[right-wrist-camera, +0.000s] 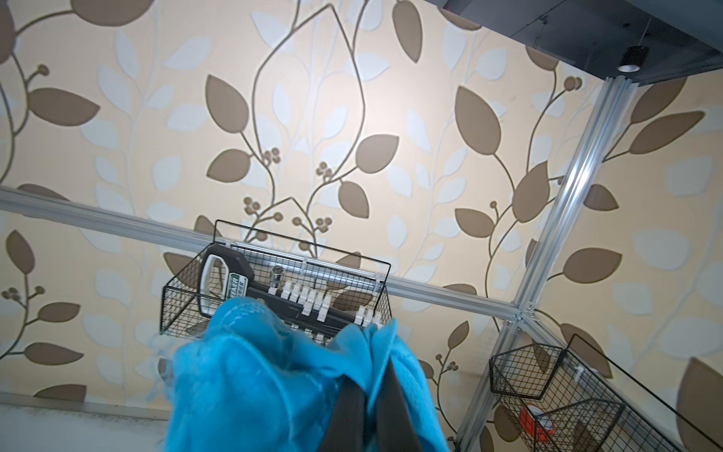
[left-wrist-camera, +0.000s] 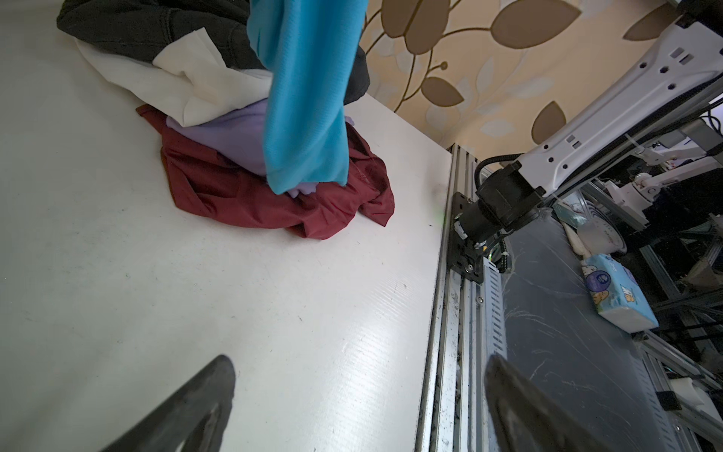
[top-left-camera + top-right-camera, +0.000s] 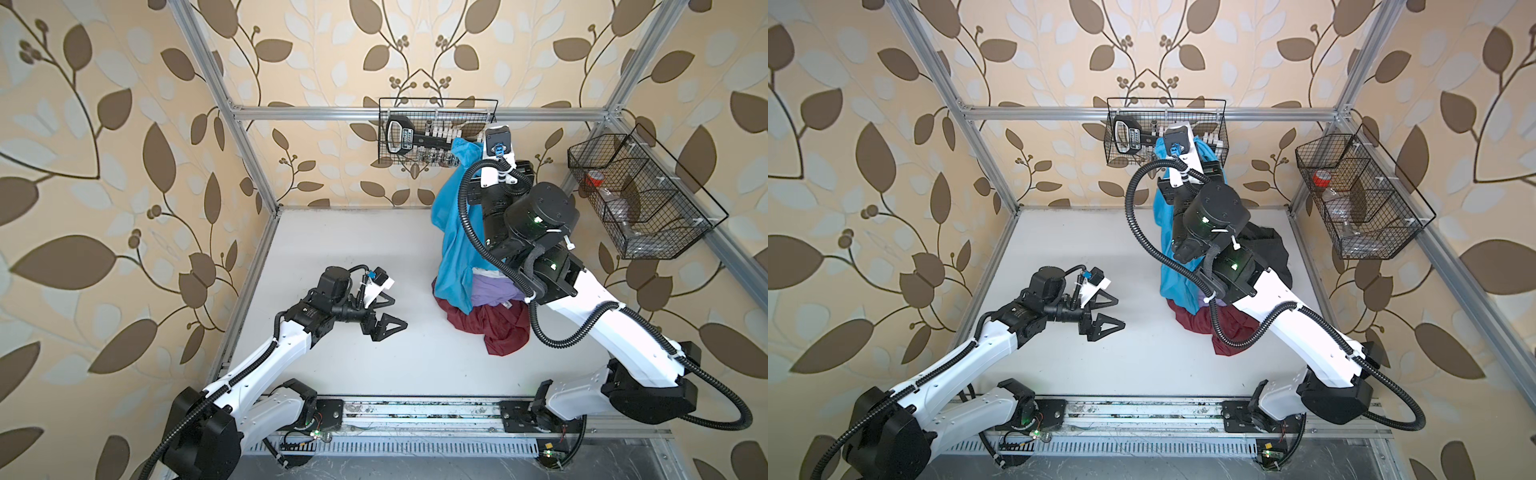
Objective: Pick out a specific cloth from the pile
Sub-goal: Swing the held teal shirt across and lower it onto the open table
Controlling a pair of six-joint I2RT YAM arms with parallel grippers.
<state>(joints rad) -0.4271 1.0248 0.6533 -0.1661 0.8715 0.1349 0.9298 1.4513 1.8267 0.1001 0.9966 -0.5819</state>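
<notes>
The left tool (image 3: 399, 311) hovers low over the bare near-left worktop (image 3: 353, 257), fingers apart and holding nothing. Beyond it, right of centre, lies the pile (image 3: 496, 328). It has a maroon garment (image 2: 242, 195) at the base, a lavender garment (image 2: 234, 133) on that, and a white garment (image 2: 176, 78) and a dark grey garment (image 2: 148, 27) behind. The turquoise cloth (image 3: 453, 232) hangs as a long drape from the raised right tool (image 1: 375, 391), whose fingers are pinched together on its upper edge. Its lower hem reaches the lavender garment; whether they touch cannot be told. Assessment: extraction is the step in hand and the lift is nearly complete. The next move calls for carrying the cloth sideways over open worktop, dragging no other garment along. Farthest, the wire basket (image 3: 436, 100) on the back rail holds a black socket rack (image 1: 270, 299) with handle and white clips. The cloth's top sits just before it, a snag risk. The side wire basket (image 3: 652, 245) holds a red-topped item (image 3: 1322, 178) and clear items that cannot be identified.
</notes>
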